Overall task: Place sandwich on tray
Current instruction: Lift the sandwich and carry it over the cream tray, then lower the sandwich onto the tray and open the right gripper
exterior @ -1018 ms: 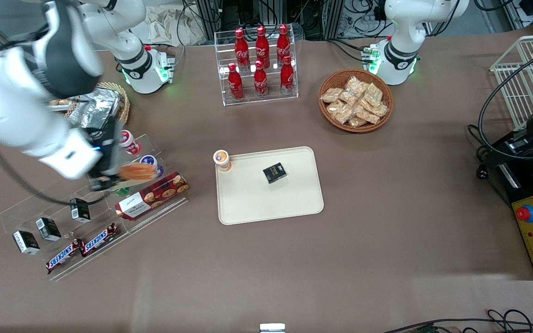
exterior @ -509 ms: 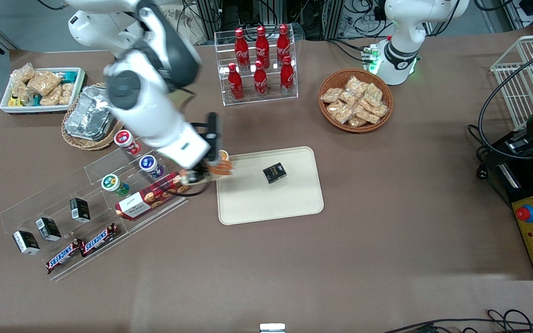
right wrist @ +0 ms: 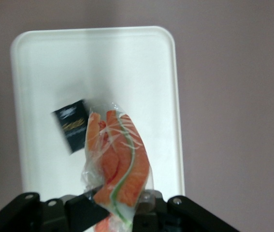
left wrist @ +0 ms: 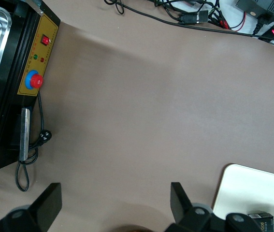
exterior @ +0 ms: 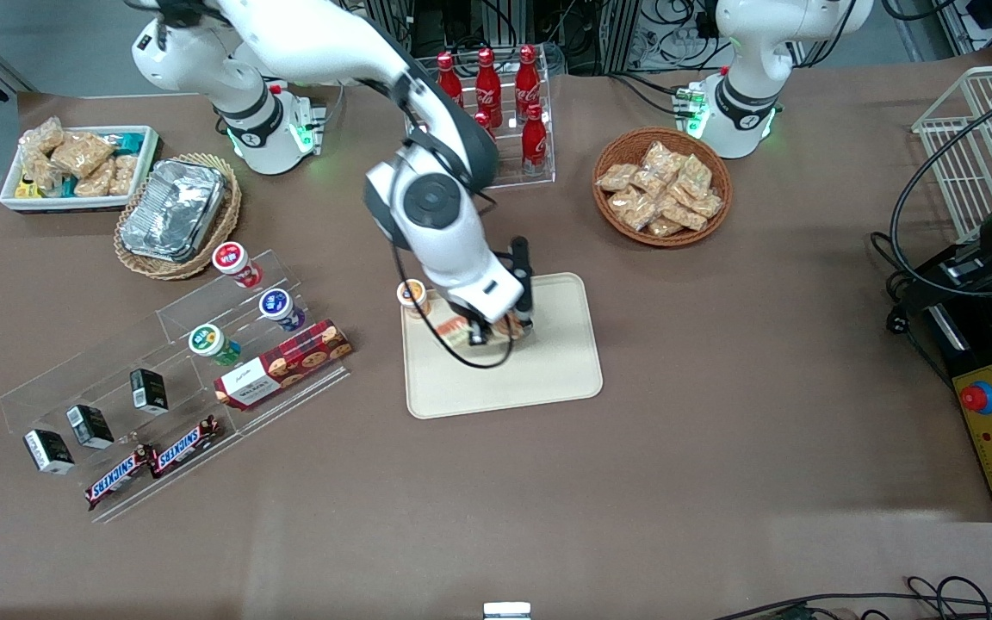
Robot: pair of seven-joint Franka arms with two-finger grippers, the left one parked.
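The sandwich (right wrist: pixel 120 159), orange-red with a green layer in clear wrap, is clamped between my gripper's (right wrist: pixel 117 203) fingers. In the front view the gripper (exterior: pixel 489 334) hangs over the middle of the cream-beige tray (exterior: pixel 548 379), with the sandwich (exterior: pixel 460 328) just showing under the wrist. In the wrist view the tray (right wrist: pixel 50 58) lies below the sandwich, and a small black box (right wrist: pixel 71 124) sits on it just beside the sandwich. The black box is hidden by the arm in the front view.
An orange-lidded cup (exterior: pixel 412 295) stands at the tray's corner. A clear stepped rack (exterior: pixel 169 379) with cups, a red biscuit box (exterior: pixel 282 364) and snack bars lies toward the working arm's end. A cola bottle rack (exterior: pixel 483 112) and a snack basket (exterior: pixel 661 186) stand farther back.
The right arm has swung from the clear rack to above the tray, carrying the sandwich with it. The black box is now covered by the arm in the front view.
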